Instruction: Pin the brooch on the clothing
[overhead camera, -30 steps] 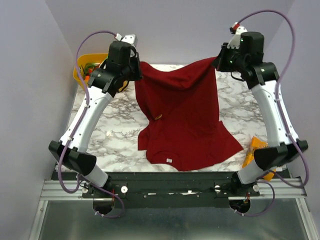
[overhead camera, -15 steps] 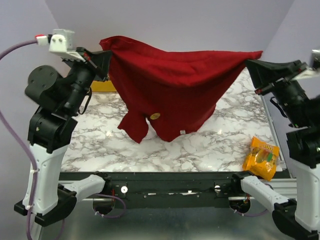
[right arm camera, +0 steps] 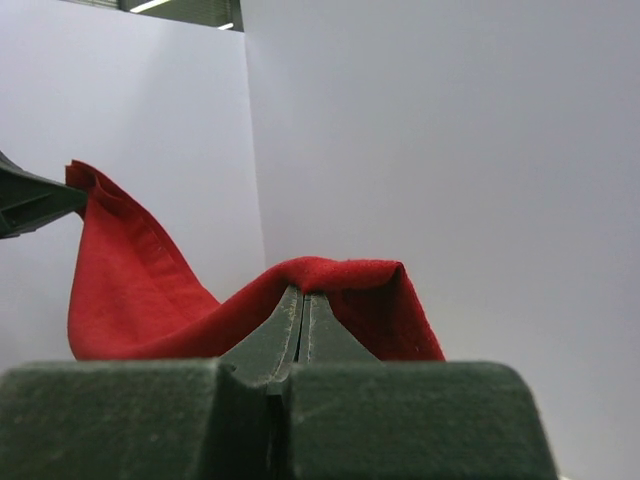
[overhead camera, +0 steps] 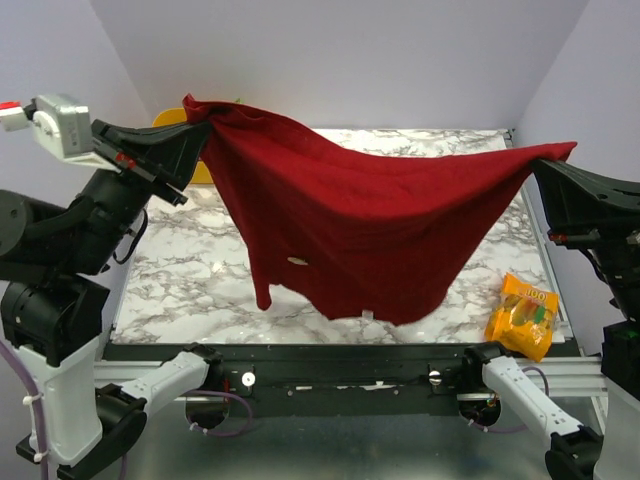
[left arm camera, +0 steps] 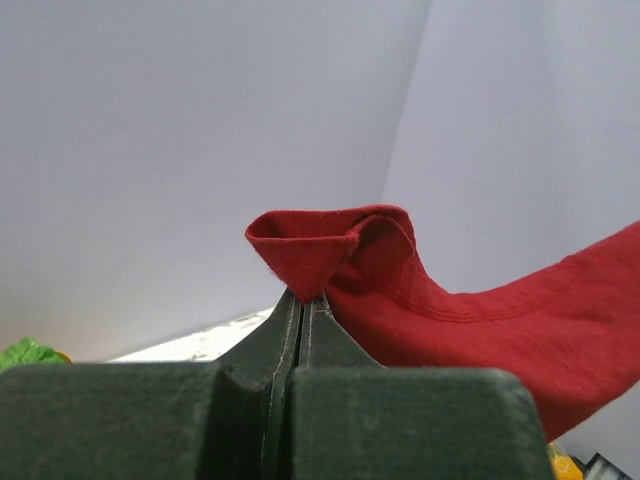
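Observation:
The dark red T-shirt (overhead camera: pixel 370 225) hangs stretched in the air between my two grippers, above the marble table. My left gripper (overhead camera: pixel 203 125) is shut on one corner of it at the upper left; the pinched fabric (left arm camera: pixel 330 250) shows above the closed jaws (left arm camera: pixel 303 298). My right gripper (overhead camera: pixel 545 165) is shut on the other corner at the right; fabric (right arm camera: pixel 330 275) drapes over its closed tips (right arm camera: pixel 303 295). The brooch (overhead camera: pixel 297 261) shows as a small pale golden disc on the hanging shirt front. A small white label (overhead camera: pixel 369 314) peeks at the shirt's lower edge.
An orange-yellow snack bag (overhead camera: pixel 523 315) lies at the table's front right. A yellow bin (overhead camera: pixel 175 120) stands at the back left, mostly behind the left gripper and shirt. The marble table (overhead camera: pixel 190 270) lies below.
Both arms have lifted the shirt off the table and spread it wide. Since half a second ago the grippers moved further apart and the shirt hangs flatter.

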Controlling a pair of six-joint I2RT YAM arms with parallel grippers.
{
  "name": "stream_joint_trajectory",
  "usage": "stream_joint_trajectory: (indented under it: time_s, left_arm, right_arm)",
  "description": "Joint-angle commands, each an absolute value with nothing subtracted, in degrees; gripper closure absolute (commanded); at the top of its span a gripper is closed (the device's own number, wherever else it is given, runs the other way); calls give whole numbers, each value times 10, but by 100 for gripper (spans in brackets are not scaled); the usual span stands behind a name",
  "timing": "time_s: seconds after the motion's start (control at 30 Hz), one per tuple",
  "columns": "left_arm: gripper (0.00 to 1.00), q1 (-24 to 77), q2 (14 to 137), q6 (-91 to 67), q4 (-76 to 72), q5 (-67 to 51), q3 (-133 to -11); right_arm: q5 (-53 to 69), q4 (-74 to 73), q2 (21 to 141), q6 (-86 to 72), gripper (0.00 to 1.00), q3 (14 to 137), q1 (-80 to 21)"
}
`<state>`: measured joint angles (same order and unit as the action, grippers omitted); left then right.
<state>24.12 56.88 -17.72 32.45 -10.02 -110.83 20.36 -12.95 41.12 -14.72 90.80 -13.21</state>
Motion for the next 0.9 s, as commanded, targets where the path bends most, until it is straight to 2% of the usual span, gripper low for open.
stream_joint_trajectory:
  time_s: [0.0, 0.27, 0.53, 0.67, 0.7, 0.87]
  left_arm:
    - [100, 243, 566, -163, 342, -151, -1158]
    - [100, 243, 604, -173, 344, -92, -1130]
    - [100, 238, 690, -185, 295, -4, -963]
    - [100, 195, 795, -191, 238, 1, -915]
    - [100, 185, 817, -192, 229, -36, -911]
    - [100, 160, 980, -184, 200, -61, -952]
  right_arm:
    - [222, -119, 403, -160, 99, 925, -134]
    - [198, -120, 431, -155, 100, 890, -133]
    - [164, -82, 508, -120, 100, 753, -133]
    - [135, -17, 568, -112, 99, 661, -130]
    - [126, -11, 583, -112, 100, 649, -128]
    - [89, 96, 719, -130, 100, 606, -105]
